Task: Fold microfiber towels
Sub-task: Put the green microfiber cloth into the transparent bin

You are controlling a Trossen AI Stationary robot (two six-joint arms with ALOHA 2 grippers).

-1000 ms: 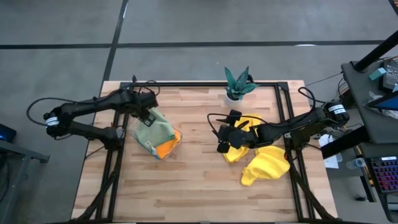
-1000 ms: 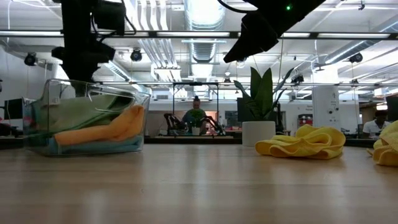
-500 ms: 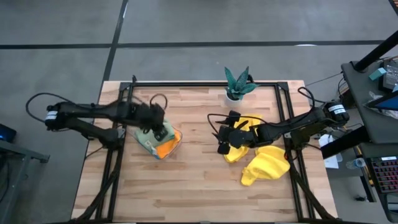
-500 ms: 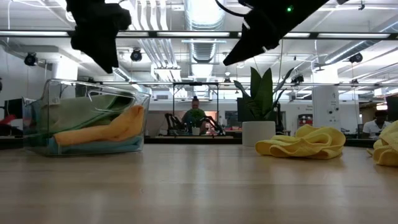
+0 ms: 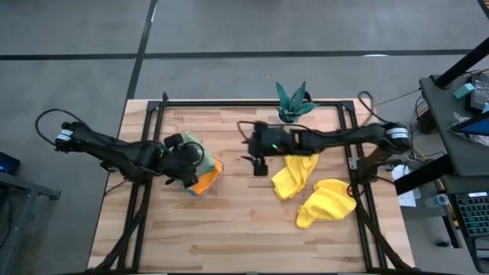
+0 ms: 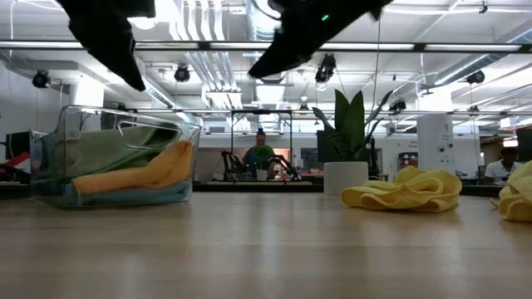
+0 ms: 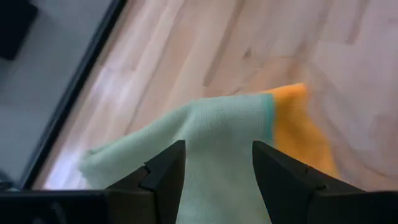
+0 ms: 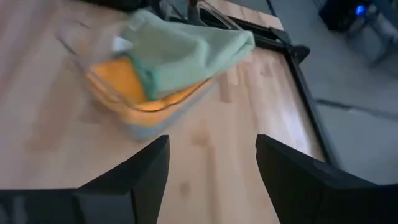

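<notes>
Both jaws stand apart, holding nothing. My left gripper [image 5: 186,181] has moved in over the clear tray [image 5: 217,169], with the pale green towel [image 5: 195,149] on the orange towel [image 5: 205,179] inside. My right gripper [image 5: 259,166] has swung away from the yellow towels [image 5: 306,186] on the worktop [image 5: 229,229], which look unfolded yet.

A pale green towel [image 7: 217,155] is seen overlapping an orange towel [image 7: 298,134] on the wooden table [image 7: 186,50], framed between the left gripper's [image 7: 214,180] parted dark fingers [image 7: 163,171].
</notes>
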